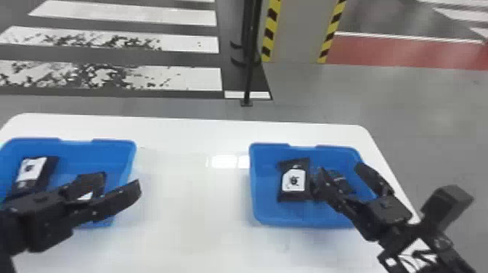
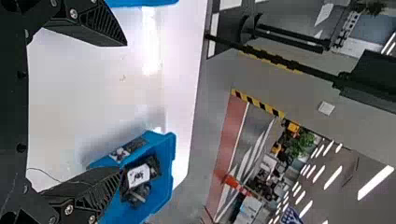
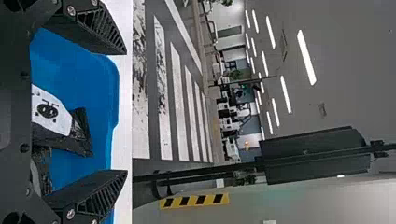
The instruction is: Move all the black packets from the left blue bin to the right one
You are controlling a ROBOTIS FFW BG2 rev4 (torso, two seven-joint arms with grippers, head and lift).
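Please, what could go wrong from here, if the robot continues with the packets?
The left gripper hangs open across the left bin's side, so a finger might catch the rim. The open right gripper is over the right bin and could disturb the packets there. Those lie close together, so new ones may pile up.

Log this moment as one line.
left end effector: open, near left blue bin | right end effector: open, over right blue bin | black packets: both bins | transfer: unfinished
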